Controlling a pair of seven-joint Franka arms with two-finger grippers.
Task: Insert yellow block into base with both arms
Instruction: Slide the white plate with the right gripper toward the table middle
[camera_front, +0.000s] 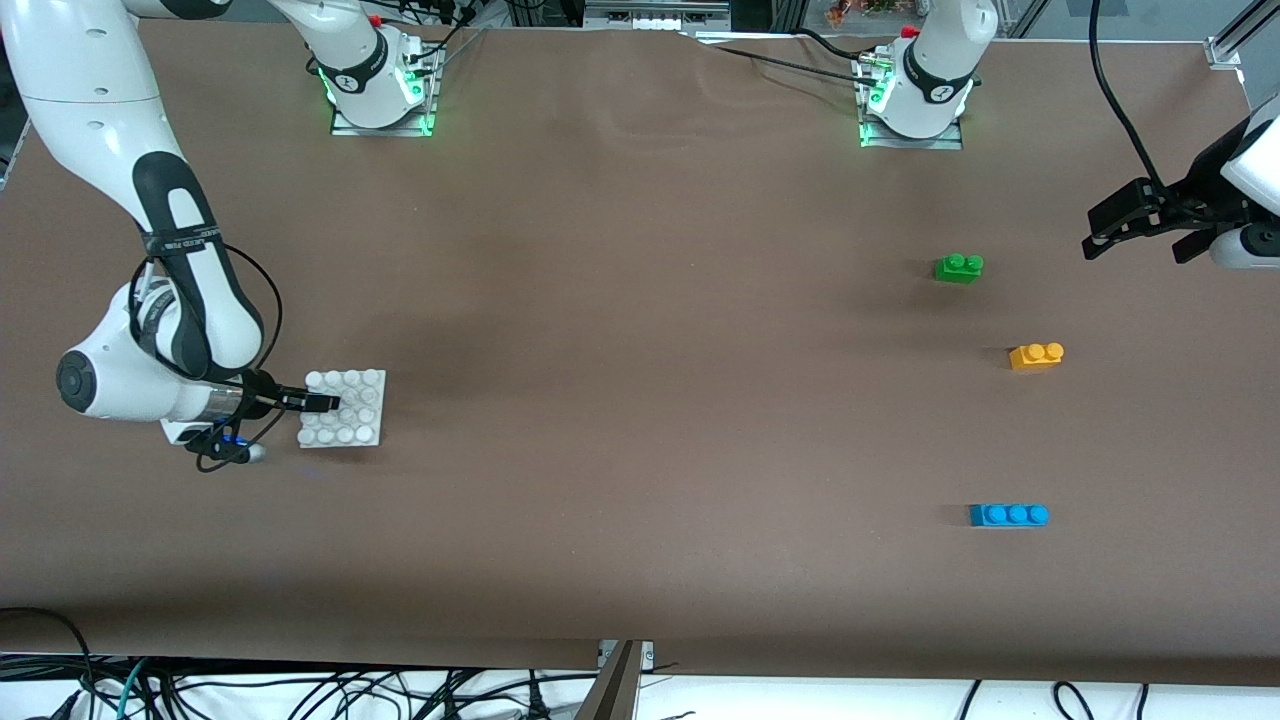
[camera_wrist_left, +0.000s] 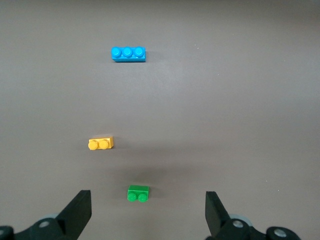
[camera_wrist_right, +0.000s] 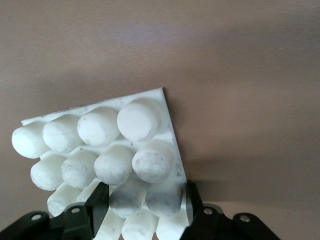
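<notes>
Counts: 1 base (camera_front: 345, 408), 3 bricks, 2 arms. Right gripper (camera_front: 325, 403) sits at the right arm's end of the table, fingers (camera_wrist_right: 97, 202) closed around studs on the base's edge. Toward the left arm's end: green brick (camera_front: 958, 267) farthest from the camera, yellow block (camera_front: 1036, 356) nearer, blue brick (camera_front: 1008, 515) nearest, all well apart. Left gripper (camera_front: 1140, 232) hangs high over the table, jaws spread wide, holding nothing. Brown table (camera_front: 640, 400); cables along the floor edge.
</notes>
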